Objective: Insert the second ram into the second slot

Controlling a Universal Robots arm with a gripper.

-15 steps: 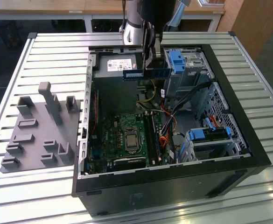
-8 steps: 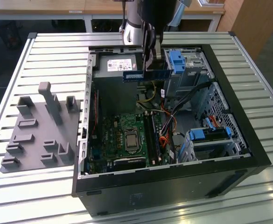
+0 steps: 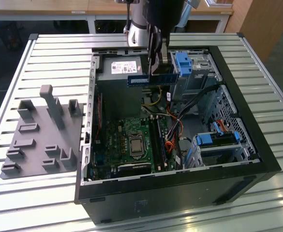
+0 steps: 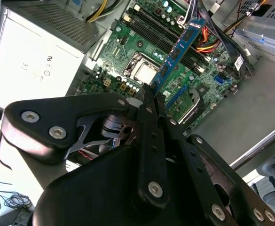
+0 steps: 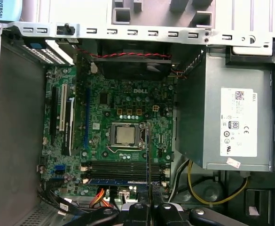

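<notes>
Blue second ram (image 3: pixel 148 79) sits clamped in your gripper (image 3: pixel 161 70), raised over the open case (image 3: pixel 180 193). Its long axis runs crosswise to the memory slots (image 3: pixel 159 140) well below it.

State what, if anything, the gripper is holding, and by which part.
The gripper holds the second ram, the blue stick. Its jaws are shut on one end of the stick, and the rest juts out free beyond them.

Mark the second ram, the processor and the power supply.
second ram (image 3: pixel 143 80): exterior view, its blue board.
processor (image 5: pixel 124 135): first wrist view, centre of its lid.
power supply (image 5: pixel 203 117): first wrist view, bare grey side.
</notes>
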